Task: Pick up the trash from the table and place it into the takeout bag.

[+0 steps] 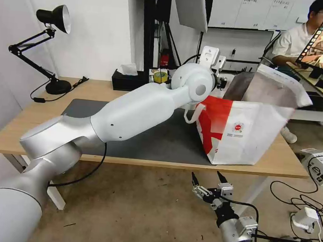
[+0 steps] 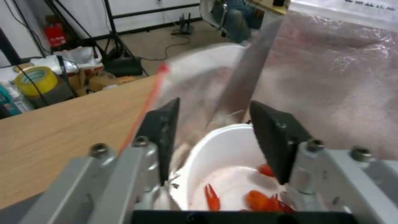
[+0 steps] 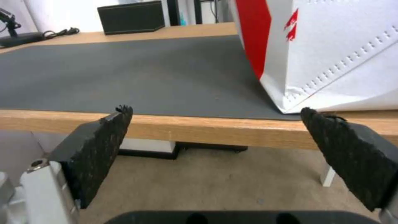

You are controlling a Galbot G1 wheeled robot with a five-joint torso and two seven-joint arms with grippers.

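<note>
**Desk:** Item one, the takeout bag?

**Operator:** I log the takeout bag [image 1: 248,133] standing on the dark grey mat [image 1: 160,136] near the right end of the table [image 1: 97,90], mouth open, silver lining showing, white loop handle [image 1: 192,114] on the side facing the mat's middle.

**Desk:** Left gripper?

**Operator:** My left arm reaches across the mat to the bag's far upper edge. The left gripper [image 2: 219,140] sits at the bag's mouth, its black fingers [image 2: 166,137] spread apart on either side of the white round bowl [image 2: 226,169], which lies below them against the bag's foil lining. Red food scraps [image 2: 259,199] lie in the bowl. I cannot tell whether the pads touch its rim.

**Desk:** Right gripper?

**Operator:** The right gripper [image 1: 207,180] hangs below the table's front edge, under the bag's near corner, fingers wide apart, nothing between them.

**Desk:** Other stock?

**Operator:** A black tissue box [image 1: 127,81] at the table's back edge, well left of the bag; a black desk lamp [image 1: 51,49] farther left.
</note>
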